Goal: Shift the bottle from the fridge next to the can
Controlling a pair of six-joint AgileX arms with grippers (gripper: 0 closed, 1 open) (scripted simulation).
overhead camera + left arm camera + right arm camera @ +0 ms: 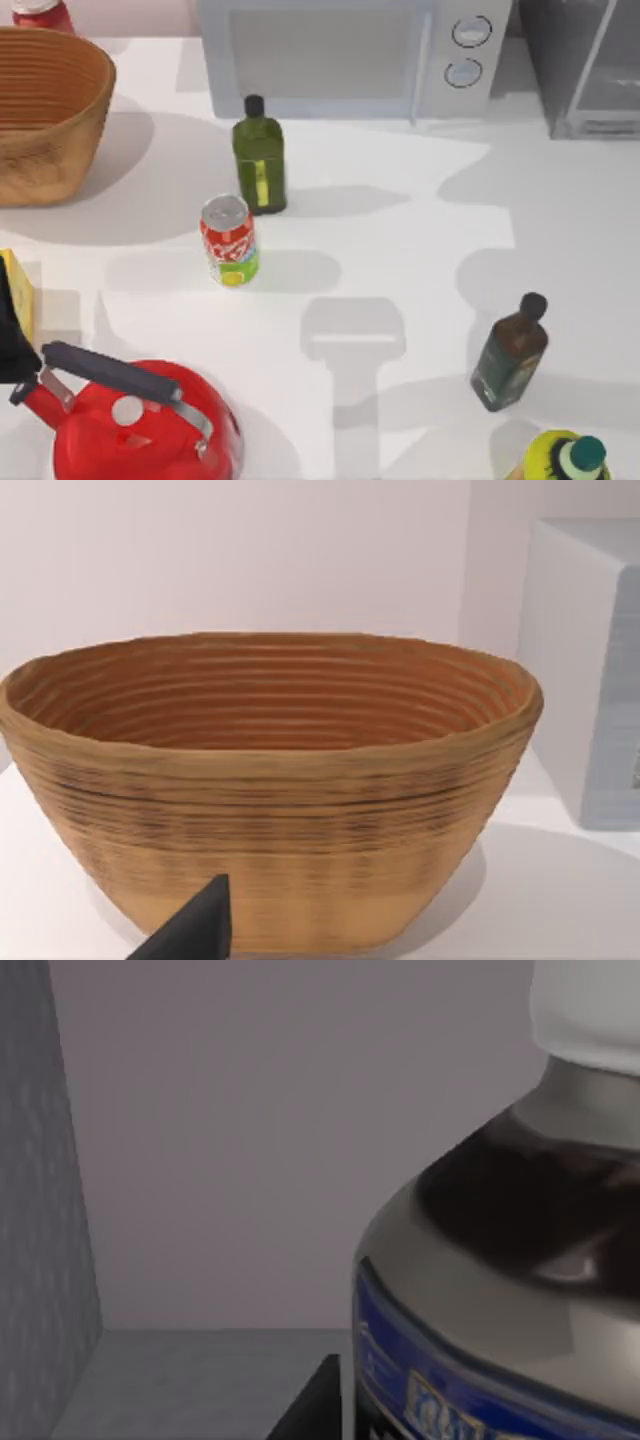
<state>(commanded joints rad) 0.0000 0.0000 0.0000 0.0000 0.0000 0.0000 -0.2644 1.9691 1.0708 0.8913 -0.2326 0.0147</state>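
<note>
White table (400, 200) bears basket (45, 110), can (229, 240), 3 bottles, kettle (140, 425).

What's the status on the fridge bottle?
Right gripper inside fridge, close beside bottle. Left gripper facing basket. Can upright, olive bottle just behind.

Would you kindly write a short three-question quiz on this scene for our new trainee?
1. True or false: the can stands upright on the table.
2. Which stands closest to the can? A) the olive-green bottle B) the red kettle C) the wicker basket
3. Fill in: in the right wrist view, the bottle close to the camera has a ___ cap.

Key: 1 true; 2 A; 3 white.
</note>
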